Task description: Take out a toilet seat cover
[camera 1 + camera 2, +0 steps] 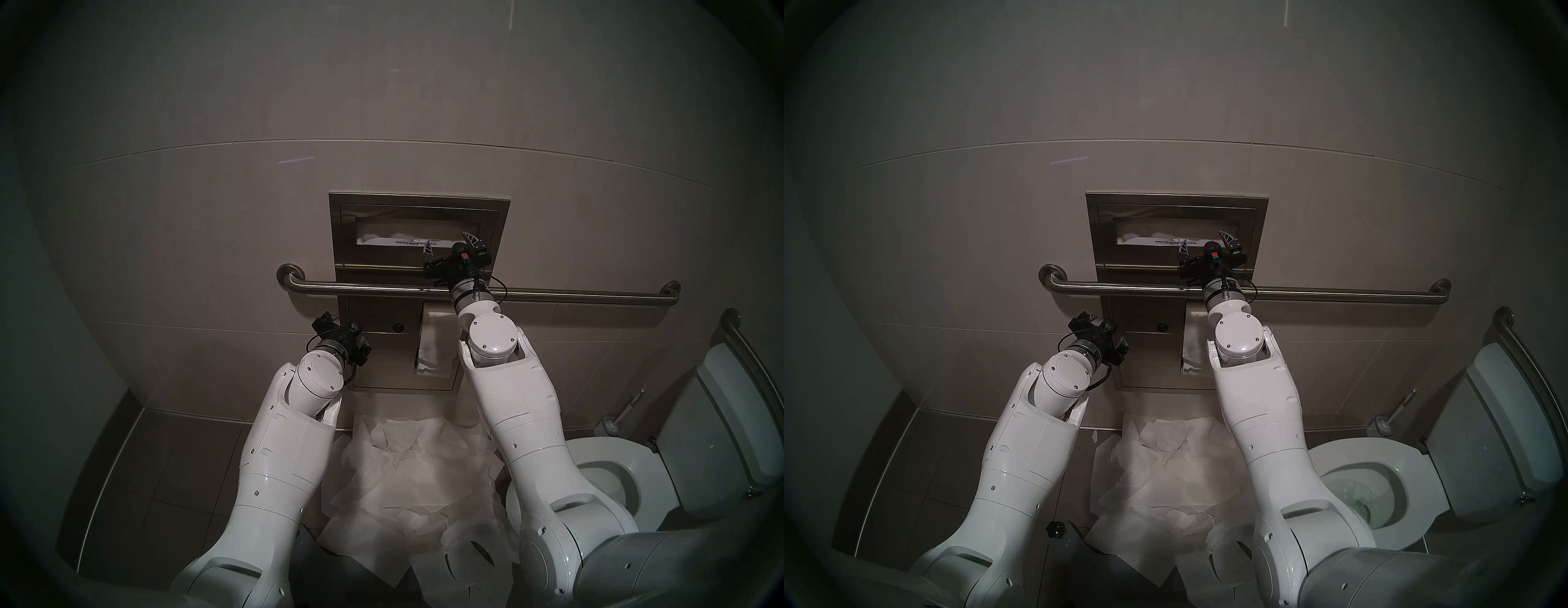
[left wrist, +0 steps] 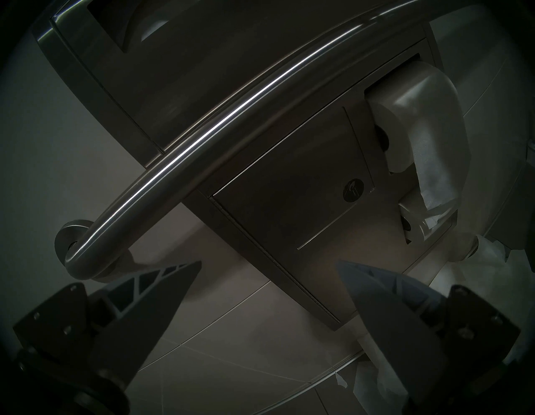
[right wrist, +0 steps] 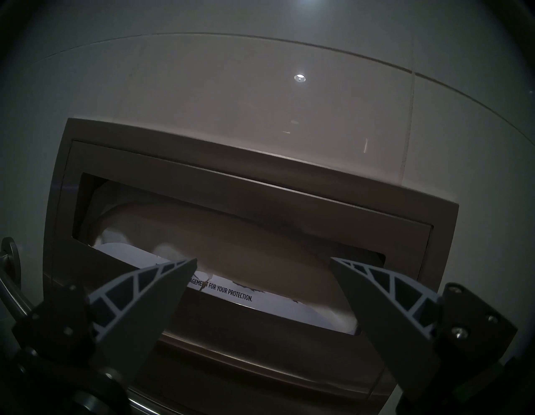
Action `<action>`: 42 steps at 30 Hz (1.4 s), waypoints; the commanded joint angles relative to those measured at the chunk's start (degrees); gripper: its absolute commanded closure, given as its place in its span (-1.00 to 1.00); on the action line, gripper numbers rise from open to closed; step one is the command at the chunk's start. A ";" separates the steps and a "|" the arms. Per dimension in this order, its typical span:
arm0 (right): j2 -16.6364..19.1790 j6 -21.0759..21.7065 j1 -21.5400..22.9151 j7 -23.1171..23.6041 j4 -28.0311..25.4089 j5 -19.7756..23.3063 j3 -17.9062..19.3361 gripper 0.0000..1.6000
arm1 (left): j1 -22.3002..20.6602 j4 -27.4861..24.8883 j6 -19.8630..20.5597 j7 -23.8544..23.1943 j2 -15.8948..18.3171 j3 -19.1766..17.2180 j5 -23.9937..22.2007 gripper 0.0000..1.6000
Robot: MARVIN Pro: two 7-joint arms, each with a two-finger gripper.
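The steel wall dispenser (image 1: 339, 220) has a wide slot holding folded white toilet seat covers (image 1: 382, 235). In the right wrist view the tissue (image 3: 246, 231) lies behind a printed card (image 3: 240, 295) reading "for your protection". My right gripper (image 1: 445, 242) is open and empty, right in front of the slot's right half, one fingertip at the slot's right end (image 3: 264, 260). My left gripper (image 1: 329, 320) is open and empty, low by the panel's left edge below the grab bar (image 2: 269, 262).
A steel grab bar (image 1: 382, 290) crosses the panel just under my right wrist. Toilet paper rolls (image 1: 437, 335) hang in the lower panel. Several loose white tissue sheets (image 1: 407, 467) litter the floor. The toilet (image 1: 628, 463) and a brush (image 1: 615, 424) stand at the right.
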 commanded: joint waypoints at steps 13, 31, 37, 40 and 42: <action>-0.87 -0.19 10.60 2.24 6.79 1.21 1.32 -1.00 | -1.76 -1.08 -0.35 0.35 -0.08 0.00 -0.08 -1.00; -1.55 -0.08 16.79 4.04 13.54 2.96 3.28 -1.00 | -1.89 -0.67 -0.38 0.48 -0.09 0.01 -0.24 -1.00; -2.41 -0.06 19.43 4.18 17.57 4.06 4.18 -1.00 | -1.93 -0.58 -0.39 0.54 -0.09 0.01 -0.32 -1.00; -2.84 0.06 21.00 4.18 19.93 4.48 4.49 -1.00 | -1.94 -0.55 -0.40 0.58 -0.09 0.01 -0.35 -1.00; -2.99 -0.19 20.50 4.13 20.07 4.61 4.59 -1.00 | -1.95 -0.54 -0.40 0.59 -0.09 0.01 -0.36 -1.00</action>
